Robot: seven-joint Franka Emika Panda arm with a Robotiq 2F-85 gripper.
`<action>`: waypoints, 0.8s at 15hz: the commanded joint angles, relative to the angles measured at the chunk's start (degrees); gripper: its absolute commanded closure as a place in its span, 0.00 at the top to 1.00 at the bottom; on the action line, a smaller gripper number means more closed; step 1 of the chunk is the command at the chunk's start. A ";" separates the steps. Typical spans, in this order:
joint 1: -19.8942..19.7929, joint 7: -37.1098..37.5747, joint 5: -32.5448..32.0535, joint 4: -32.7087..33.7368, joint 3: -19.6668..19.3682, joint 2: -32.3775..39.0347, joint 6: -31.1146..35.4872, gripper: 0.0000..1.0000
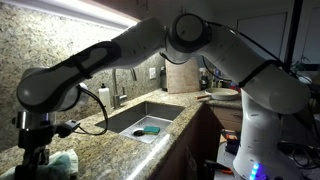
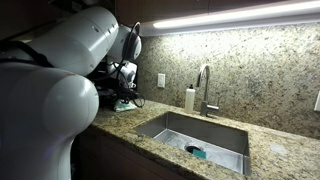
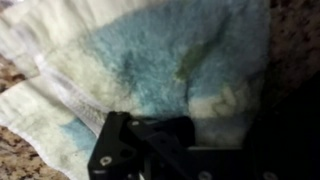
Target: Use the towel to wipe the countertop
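Observation:
The towel (image 3: 150, 60), teal-green with pale edges, fills most of the wrist view and lies bunched on the speckled granite countertop (image 3: 12, 165). My gripper (image 3: 190, 122) comes in from the bottom of that view, its dark jaws shut on the towel's near edge. In an exterior view the gripper (image 1: 38, 140) hangs low over the countertop (image 1: 110, 150) at the far left, and the towel (image 1: 62, 162) shows beside it. In an exterior view the gripper (image 2: 122, 90) is partly hidden behind the arm, down on the countertop (image 2: 115, 122).
A steel sink (image 1: 128, 118) is set into the slab, with a small teal sponge (image 1: 150, 130) in its basin. A faucet (image 2: 207, 88) and a soap bottle (image 2: 189, 98) stand behind the sink (image 2: 170, 128). The granite wall panel (image 2: 250, 70) rises at the back.

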 commanded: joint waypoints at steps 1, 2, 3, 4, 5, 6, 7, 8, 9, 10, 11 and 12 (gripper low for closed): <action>-2.81 -0.11 2.79 -5.93 0.67 -0.80 0.38 0.00; -3.62 0.58 3.28 -8.11 0.41 -2.18 1.40 0.00; -4.22 0.96 3.83 -9.76 0.25 -3.24 2.36 0.00; -5.04 1.20 4.46 -12.26 0.05 -4.94 3.89 0.00; -5.66 1.25 4.98 -14.33 -0.16 -6.32 5.17 0.00; -5.56 0.73 6.38 -15.94 -1.30 -7.76 6.18 0.00; -6.30 0.44 6.92 -18.04 -1.48 -9.19 7.32 0.00; -6.95 0.24 7.34 -20.14 -1.89 -10.67 8.29 0.00; -7.61 -0.14 7.44 -22.30 -2.38 -12.18 9.20 0.00; -8.26 -0.39 7.55 -24.46 -2.74 -13.79 9.56 0.00; -9.06 -1.01 7.33 -26.79 -3.20 -15.50 9.99 0.00; -9.94 -1.59 7.29 -28.98 -3.55 -17.23 10.01 0.00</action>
